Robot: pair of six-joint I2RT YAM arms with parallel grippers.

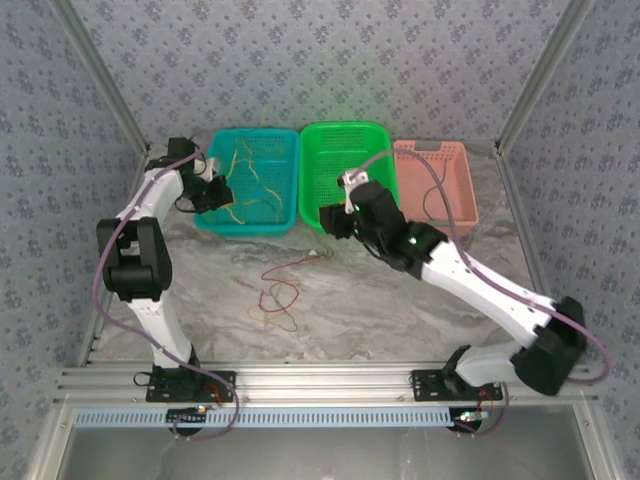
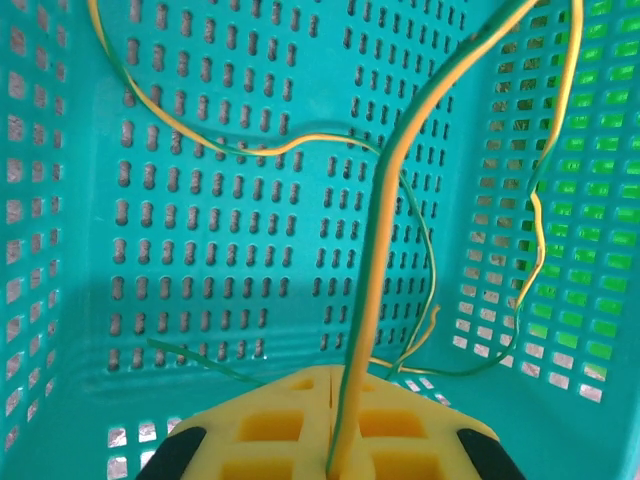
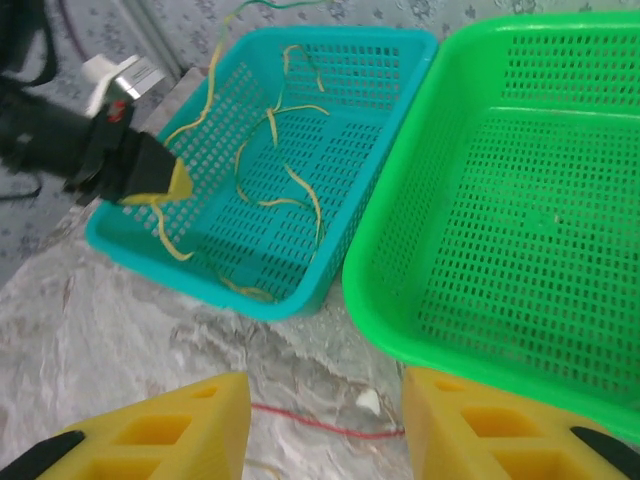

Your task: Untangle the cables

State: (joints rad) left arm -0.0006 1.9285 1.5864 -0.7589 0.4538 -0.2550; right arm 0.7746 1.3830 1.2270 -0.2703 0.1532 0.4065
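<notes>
— Closest in, the left gripper (image 2: 330,420): its pads are pressed together on a yellow-green wire (image 2: 372,280) that runs up out of them, inside the teal basket (image 2: 200,200)

— And the right gripper (image 3: 325,425)?

— Jaws well apart, nothing between them. It hangs over the table (image 1: 380,310) just in front of the green basket (image 3: 520,200), with a red wire (image 3: 310,422) lying below it

— So where are the cables (image 3: 303,192)?

— Split. Several yellow and green ones sprawl across the teal basket's floor. The red wire and a brown wire (image 1: 278,298) lie in loose loops on the table, between the arms

— How will they handle?

— Light, limp and thin, I'd say. They'll follow any pull and drag their neighbours along wherever they cross. Probably slick too, so a pinch has to be square

— Where to take hold?

— Near a free end, or on a bare stretch away from the crossings. The red wire has a clear stretch (image 3: 368,401) beside the green basket, and that looks the cleanest spot for the open jaws. Lift slowly, so a snagged loop shows before it tightens
</notes>
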